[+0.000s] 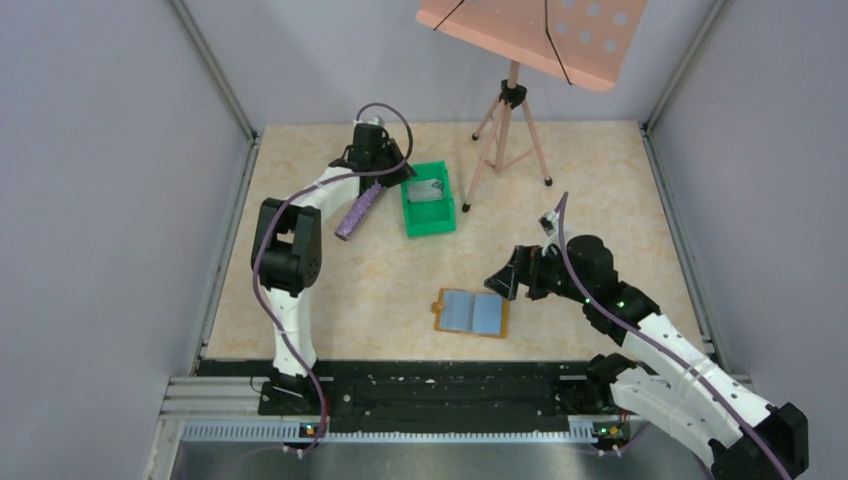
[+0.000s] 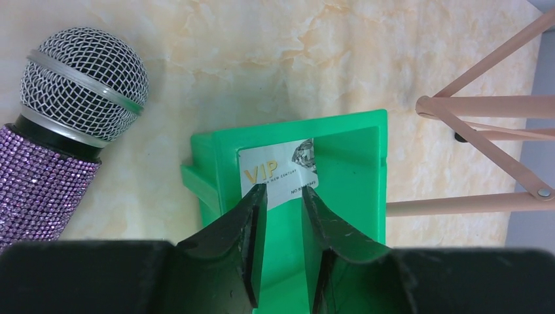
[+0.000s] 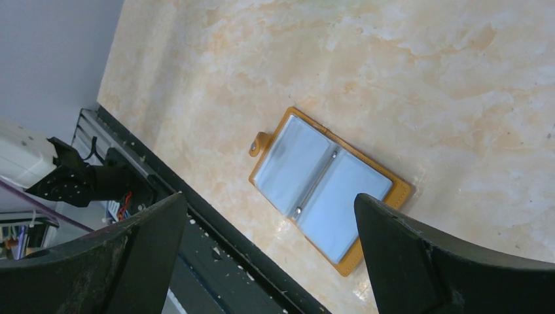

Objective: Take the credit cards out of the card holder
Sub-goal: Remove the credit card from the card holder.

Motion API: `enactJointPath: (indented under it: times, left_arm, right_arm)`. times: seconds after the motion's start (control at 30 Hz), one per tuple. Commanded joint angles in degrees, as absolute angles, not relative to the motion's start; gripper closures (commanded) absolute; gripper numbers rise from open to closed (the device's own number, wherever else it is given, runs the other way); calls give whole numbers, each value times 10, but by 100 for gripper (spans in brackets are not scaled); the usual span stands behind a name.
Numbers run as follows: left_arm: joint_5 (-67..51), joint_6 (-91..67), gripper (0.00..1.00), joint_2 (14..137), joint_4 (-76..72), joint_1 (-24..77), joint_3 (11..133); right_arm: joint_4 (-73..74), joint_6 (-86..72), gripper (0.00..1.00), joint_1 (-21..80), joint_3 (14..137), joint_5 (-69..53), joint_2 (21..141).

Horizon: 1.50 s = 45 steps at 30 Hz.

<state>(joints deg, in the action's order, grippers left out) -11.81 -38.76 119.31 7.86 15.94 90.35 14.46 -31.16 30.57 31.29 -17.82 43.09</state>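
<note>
- Left gripper: reaches to the far side of the surface and hangs over the green bin. Its jaws are parted by a narrow gap, with green plastic showing between them and nothing clamped.
- Credit card: a silvery-grey card with "VIP" in gold lettering. It lies face up on the floor of the green bin, just beyond the left jaw tips.
- Right gripper: held above the near middle of the surface, with its jaws spread wide and nothing between them.
- Card holder: lies opened flat on the surface, near the front edge and well apart from the green bin. Its pale blue-grey pockets face up inside a tan-brown border. In the right wrist view it appears between the two spread jaws.
- Clasp tab: juts from one short edge of the card holder.
- Microphone: has a purple sequinned handle and a silver mesh head. It lies on the surface beside the green bin, on the left arm's side.
- Tripod stand: pink legs stand on the surface to the right of the green bin and carry a perforated pink tray at the top.
</note>
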Motion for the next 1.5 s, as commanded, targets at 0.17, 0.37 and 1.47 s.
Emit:
enactJointPath:
  times: [0.17, 0.37, 1.47]
  left_arm:
    - [-133, -363, 42, 1096, 132, 167, 936]
    - [-135, -328, 15, 1003, 228, 190, 914]
    - [-225, -417, 23, 730, 69, 369, 392]
  right_arm:
    - [186, -328, 2, 301, 348, -122, 470]
    - [185, -375, 11, 301, 335, -80, 453]
    - [28, -524, 48, 491, 306, -24, 647]
